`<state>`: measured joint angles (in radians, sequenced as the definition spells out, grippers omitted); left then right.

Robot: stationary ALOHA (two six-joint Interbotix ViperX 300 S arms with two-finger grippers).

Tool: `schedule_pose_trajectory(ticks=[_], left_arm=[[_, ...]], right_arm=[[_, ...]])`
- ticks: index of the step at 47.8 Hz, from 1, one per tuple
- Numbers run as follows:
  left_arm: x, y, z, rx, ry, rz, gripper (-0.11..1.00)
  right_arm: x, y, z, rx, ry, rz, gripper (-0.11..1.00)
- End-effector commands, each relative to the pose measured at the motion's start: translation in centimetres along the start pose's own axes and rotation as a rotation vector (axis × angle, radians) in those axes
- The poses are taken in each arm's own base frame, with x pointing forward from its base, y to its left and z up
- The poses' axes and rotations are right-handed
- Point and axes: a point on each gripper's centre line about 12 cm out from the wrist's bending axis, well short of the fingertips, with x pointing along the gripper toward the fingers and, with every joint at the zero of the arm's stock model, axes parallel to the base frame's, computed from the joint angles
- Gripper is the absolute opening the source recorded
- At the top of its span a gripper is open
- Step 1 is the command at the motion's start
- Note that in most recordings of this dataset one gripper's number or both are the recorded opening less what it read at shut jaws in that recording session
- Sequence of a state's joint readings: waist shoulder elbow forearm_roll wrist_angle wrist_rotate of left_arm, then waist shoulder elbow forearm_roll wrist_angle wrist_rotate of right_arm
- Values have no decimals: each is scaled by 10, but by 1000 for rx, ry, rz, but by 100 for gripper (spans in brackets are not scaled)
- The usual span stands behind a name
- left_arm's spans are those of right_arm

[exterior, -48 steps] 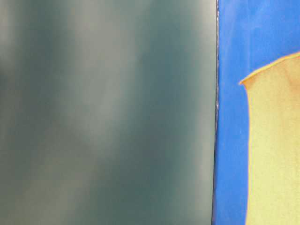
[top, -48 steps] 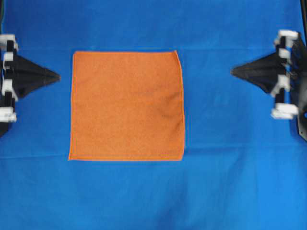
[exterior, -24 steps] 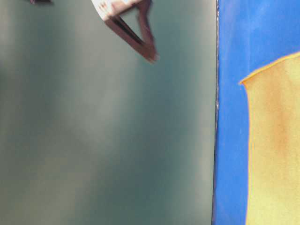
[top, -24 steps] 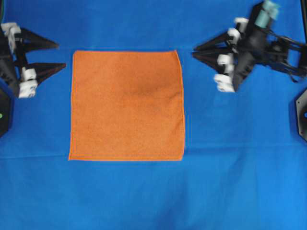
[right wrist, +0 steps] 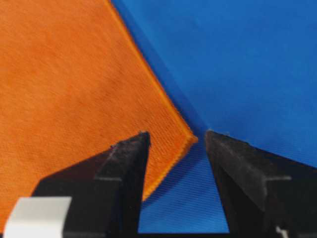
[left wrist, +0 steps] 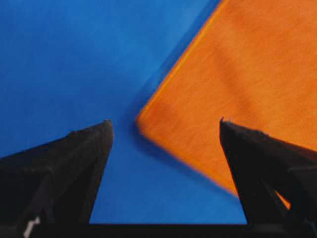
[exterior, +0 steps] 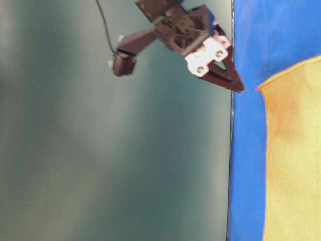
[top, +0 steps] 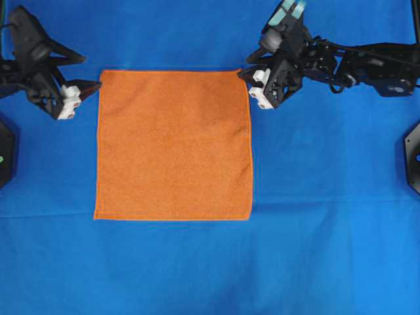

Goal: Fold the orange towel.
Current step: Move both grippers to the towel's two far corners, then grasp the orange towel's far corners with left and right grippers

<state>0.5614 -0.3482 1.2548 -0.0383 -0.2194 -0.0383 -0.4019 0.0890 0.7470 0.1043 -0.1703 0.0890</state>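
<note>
Now both grippers (left gripper [top: 90, 73], right gripper [top: 244, 72]) gape at the orange towel's [top: 174, 144] far corners.

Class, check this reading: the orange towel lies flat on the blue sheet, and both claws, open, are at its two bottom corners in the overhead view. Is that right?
Not quite. The towel does lie flat on the sheet, and the left claw and right claw are open, but they are at its two top corners, as the overhead view shows.
</note>
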Motion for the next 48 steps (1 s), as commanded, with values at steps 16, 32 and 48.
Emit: schedule_pose_trajectory(ticks=[16, 32, 48], left_arm=[[39, 14, 2, -35, 37, 47, 82], [45, 5, -5, 4, 93, 20, 41], [44, -2, -5, 30, 92, 0, 1]], right_arm=[[20, -8, -6, 20, 24, -22, 54], [22, -12, -10, 23, 26, -29, 15], [22, -6, -11, 18, 25, -18, 2]])
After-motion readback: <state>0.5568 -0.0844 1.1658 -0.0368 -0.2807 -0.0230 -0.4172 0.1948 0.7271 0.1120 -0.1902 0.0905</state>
